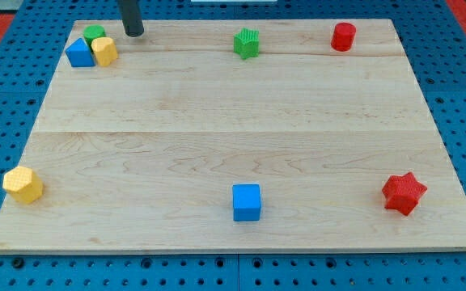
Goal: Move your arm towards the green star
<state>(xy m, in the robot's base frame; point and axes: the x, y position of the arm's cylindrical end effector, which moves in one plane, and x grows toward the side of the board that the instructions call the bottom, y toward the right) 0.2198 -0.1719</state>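
Note:
The green star [247, 43] sits near the view's top edge of the wooden board, a little right of the middle. My tip [134, 34] rests on the board at the view's top left, well to the left of the green star. Just left of my tip is a tight cluster: a green round block [94, 34], a blue triangular block [79, 53] and a yellow block [104, 51], all apart from the tip.
A red cylinder [343, 36] stands at the view's top right. A red star [403, 193] lies at the bottom right, a blue cube [247, 202] at the bottom middle, a yellow hexagonal block [23, 184] at the bottom left. The board's edge [233, 246] borders a blue perforated table.

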